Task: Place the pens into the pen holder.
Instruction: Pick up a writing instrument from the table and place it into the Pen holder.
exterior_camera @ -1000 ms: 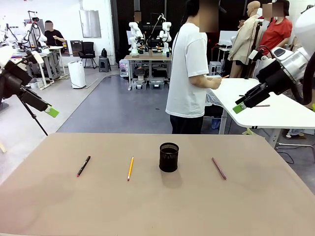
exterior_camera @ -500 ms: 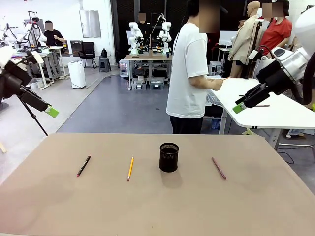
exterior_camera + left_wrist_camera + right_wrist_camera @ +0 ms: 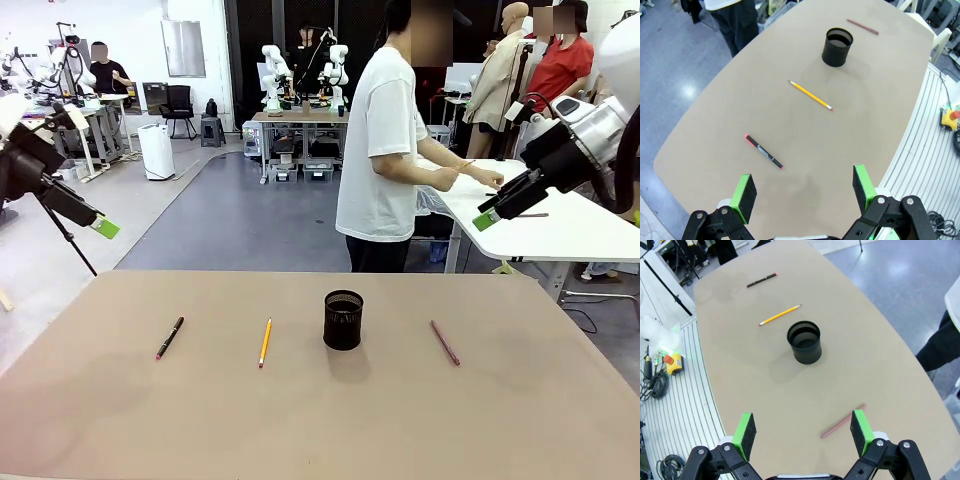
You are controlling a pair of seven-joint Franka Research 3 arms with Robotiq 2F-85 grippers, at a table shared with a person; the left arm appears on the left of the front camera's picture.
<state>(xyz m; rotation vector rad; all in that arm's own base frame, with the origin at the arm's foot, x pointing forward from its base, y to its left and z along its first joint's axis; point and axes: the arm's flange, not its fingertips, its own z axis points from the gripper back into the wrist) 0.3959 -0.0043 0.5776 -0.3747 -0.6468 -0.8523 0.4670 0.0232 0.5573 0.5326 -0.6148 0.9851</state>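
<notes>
Tan table [image 3: 320, 430] carries the black-and-red pen [image 3: 170, 338], yellow pencil [image 3: 265, 342] and maroon pen [image 3: 445, 343] lying flat and well apart, flanking the upright pen holder [image 3: 343, 320]. They look light, stiff and apt to roll, so pinch each mid-length. Your left gripper [image 3: 803, 187] and right gripper [image 3: 803, 429] hang spread and empty, with open room all round.

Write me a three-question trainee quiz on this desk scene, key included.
1. True or false: a pen already stands in the pen holder.
2. Order from the robot's left to right: maroon pen, pen holder, yellow pencil, black-and-red pen.
3. Fill in: the left pincer and right pincer hang raised with jaws ____.
Key: 1 false. 2 black-and-red pen, yellow pencil, pen holder, maroon pen. 3 open.
</notes>
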